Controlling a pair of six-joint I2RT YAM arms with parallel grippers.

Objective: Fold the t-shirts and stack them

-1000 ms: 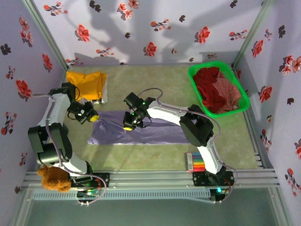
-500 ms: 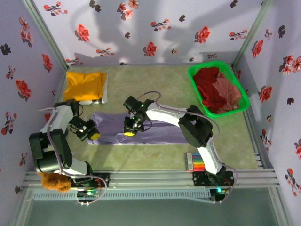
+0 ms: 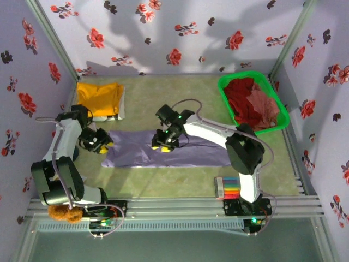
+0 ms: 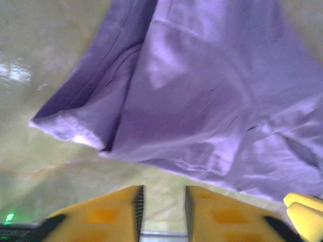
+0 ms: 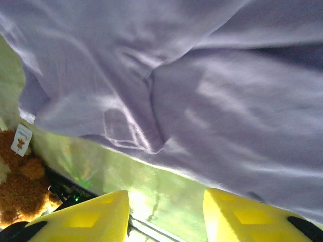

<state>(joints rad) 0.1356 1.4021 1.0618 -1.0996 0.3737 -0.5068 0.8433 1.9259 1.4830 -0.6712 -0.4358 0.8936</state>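
Note:
A lavender-purple t-shirt (image 3: 174,154) lies as a long flat strip across the middle of the green mat. My left gripper (image 3: 103,145) hovers at the strip's left end. In the left wrist view this gripper (image 4: 161,195) is open a little, with bare mat between its orange fingers (image 4: 108,212) and the shirt's edge (image 4: 202,101) just beyond. My right gripper (image 3: 160,146) is over the strip's middle. It (image 5: 166,201) stands open with nothing between its fingers, near the shirt's hem (image 5: 131,133). A folded mustard-yellow t-shirt (image 3: 98,98) lies at the back left.
A green basket (image 3: 276,96) at the back right holds dark red (image 3: 242,101) and salmon-pink (image 3: 264,103) t-shirts. A box of coloured markers (image 3: 226,187) lies near the front right. A brown teddy bear (image 3: 62,206) sits by the left arm's base. Flowered walls close in three sides.
Both grippers have opened over the lavender shirt, which still lies flat. The right gripper has shifted right; the left one has dropped toward the strip's left end.

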